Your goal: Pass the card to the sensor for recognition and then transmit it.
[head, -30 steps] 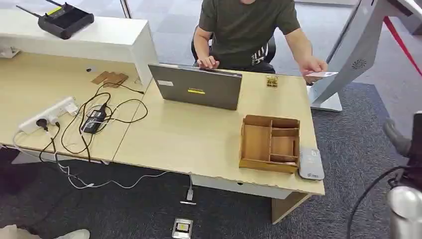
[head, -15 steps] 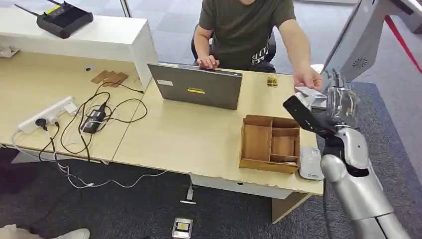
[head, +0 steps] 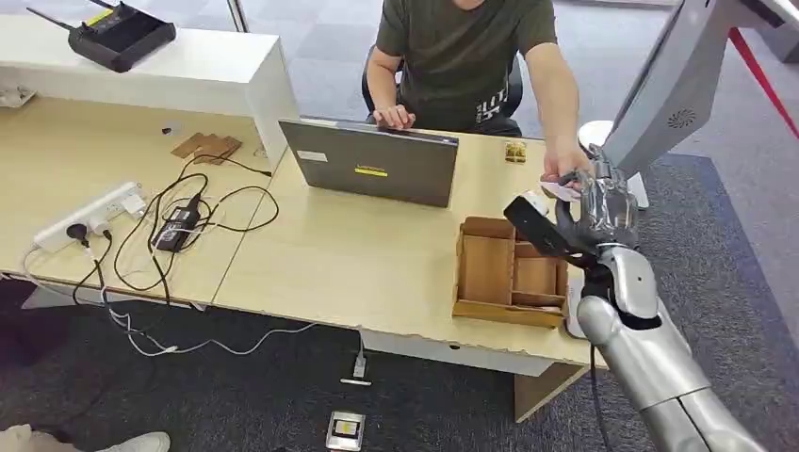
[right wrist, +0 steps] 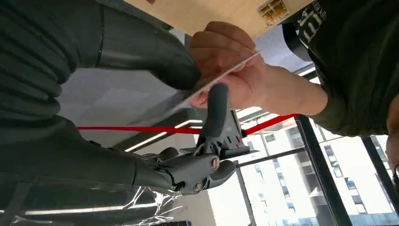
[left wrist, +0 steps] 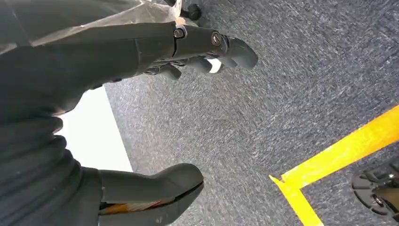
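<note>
Bench layout, seen from the head view

On the bench (head: 377, 273) the laptop (head: 369, 164) stands before the seated person (head: 462, 56); the divided box (head: 512, 271) lies right of it near the front edge, the power strip (head: 89, 217) far left, the sensor stand (head: 664, 89) beyond the right end.

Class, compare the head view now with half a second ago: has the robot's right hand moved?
Yes. The right hand has shifted left, toward the laptop, and now meets the card in the person's hand beyond the wooden tray.
</note>
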`<state>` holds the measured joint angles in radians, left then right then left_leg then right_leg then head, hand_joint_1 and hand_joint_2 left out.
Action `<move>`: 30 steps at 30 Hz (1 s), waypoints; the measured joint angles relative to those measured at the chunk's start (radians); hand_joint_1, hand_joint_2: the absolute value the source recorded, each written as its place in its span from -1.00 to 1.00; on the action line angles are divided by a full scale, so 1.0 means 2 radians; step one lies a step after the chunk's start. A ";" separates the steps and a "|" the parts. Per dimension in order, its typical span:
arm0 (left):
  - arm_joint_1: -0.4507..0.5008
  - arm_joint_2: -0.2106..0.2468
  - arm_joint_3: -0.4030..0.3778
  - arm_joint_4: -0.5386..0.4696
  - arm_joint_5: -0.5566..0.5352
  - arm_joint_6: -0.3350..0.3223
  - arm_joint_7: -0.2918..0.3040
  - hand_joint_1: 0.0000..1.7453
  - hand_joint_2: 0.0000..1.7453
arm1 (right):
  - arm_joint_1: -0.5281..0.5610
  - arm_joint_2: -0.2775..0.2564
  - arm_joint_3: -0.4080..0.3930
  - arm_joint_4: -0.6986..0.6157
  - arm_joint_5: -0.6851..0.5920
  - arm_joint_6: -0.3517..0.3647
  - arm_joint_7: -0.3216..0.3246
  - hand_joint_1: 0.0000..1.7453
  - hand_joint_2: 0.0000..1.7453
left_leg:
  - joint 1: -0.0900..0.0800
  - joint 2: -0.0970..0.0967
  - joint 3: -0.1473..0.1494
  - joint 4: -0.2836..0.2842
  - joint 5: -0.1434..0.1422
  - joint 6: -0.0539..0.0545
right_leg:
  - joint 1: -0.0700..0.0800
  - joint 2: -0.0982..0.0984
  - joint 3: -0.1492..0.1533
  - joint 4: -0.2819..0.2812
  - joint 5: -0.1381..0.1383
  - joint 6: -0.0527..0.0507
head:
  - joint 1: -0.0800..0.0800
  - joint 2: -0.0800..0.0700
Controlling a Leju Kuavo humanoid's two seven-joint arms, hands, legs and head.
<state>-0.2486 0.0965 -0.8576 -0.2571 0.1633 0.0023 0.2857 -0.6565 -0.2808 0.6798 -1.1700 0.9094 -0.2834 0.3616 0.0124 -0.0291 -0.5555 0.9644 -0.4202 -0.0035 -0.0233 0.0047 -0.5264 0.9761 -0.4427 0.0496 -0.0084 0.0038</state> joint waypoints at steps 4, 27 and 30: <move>0.000 0.000 0.000 0.000 0.003 0.001 0.000 -1.00 1.00 | 0.003 -0.002 0.005 -0.006 -0.012 -0.004 0.005 1.00 1.00 | 0.000 0.000 0.000 0.000 0.000 0.000 | 0.000 0.000 0.000 0.000 0.000 0.000 | 0.000 0.000; 0.022 0.009 0.000 0.000 0.034 0.018 -0.013 -1.00 1.00 | 0.152 -0.064 -0.057 -0.030 -0.238 -0.134 -0.033 1.00 1.00 | 0.000 0.001 0.000 0.000 -0.001 0.000 | 0.000 0.000 0.000 -0.001 0.000 0.000 | 0.000 0.000; 0.026 0.010 0.000 0.000 0.039 0.020 -0.016 -1.00 1.00 | 0.173 -0.071 -0.066 -0.025 -0.243 -0.134 -0.038 1.00 1.00 | 0.000 0.001 0.000 0.000 -0.001 0.000 | 0.000 0.000 0.000 -0.001 0.000 0.000 | 0.000 0.000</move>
<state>-0.1971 0.1171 -0.8579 -0.2571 0.2403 0.0427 0.2533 -0.3106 -0.4227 0.5482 -1.2196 0.4242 -0.5524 0.2857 0.0123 -0.0276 -0.5554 0.9644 -0.4217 -0.0036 -0.0234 0.0052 -0.5268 0.9750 -0.4430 0.0494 -0.0084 0.0038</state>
